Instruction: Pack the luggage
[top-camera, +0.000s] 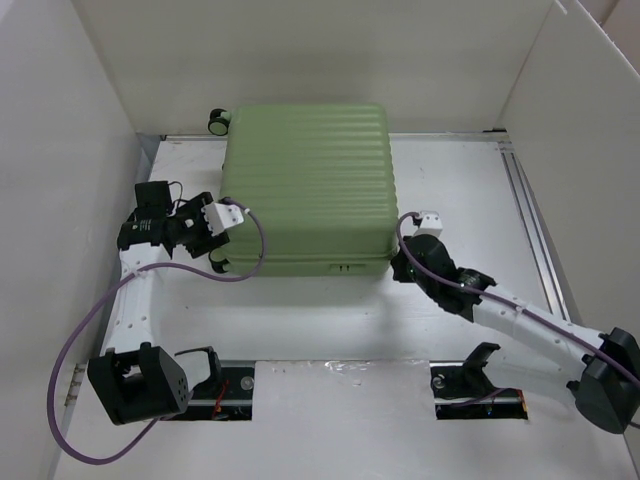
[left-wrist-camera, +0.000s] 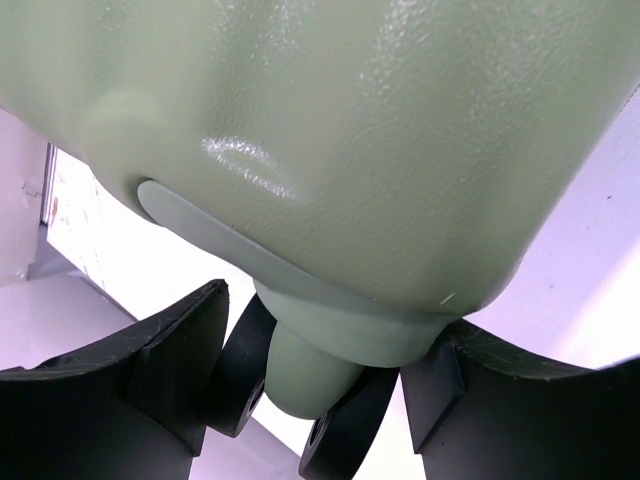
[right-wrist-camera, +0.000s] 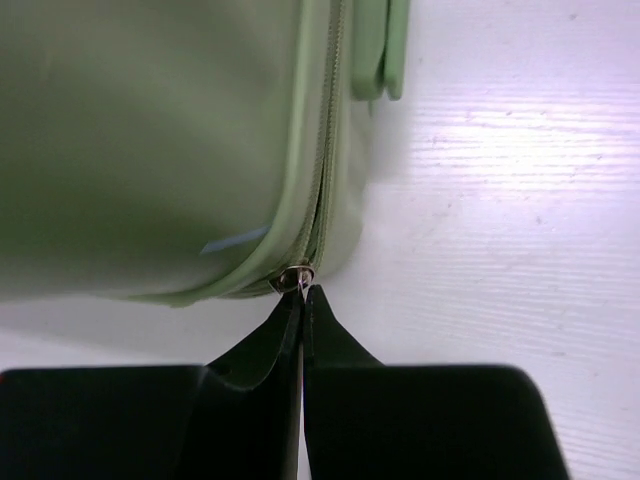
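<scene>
The luggage (top-camera: 305, 180) is a light green ribbed suitcase lying flat and closed in the middle of the table. My left gripper (top-camera: 213, 256) is at its near left corner. In the left wrist view its fingers (left-wrist-camera: 175, 350) stand on either side of the black double wheel (left-wrist-camera: 345, 420) and press against it, under the green shell (left-wrist-camera: 350, 130). My right gripper (top-camera: 397, 262) is at the near right corner. In the right wrist view it (right-wrist-camera: 303, 300) is shut on the metal zipper pull (right-wrist-camera: 297, 277) at the shell's (right-wrist-camera: 150, 130) corner seam. A bluish glint of light shows on the shell there.
White walls enclose the table on the left, back and right. A metal rail (top-camera: 530, 220) runs along the right side. Another black wheel (top-camera: 217, 121) sticks out at the far left corner. A green handle (right-wrist-camera: 385, 50) lies on the suitcase's side.
</scene>
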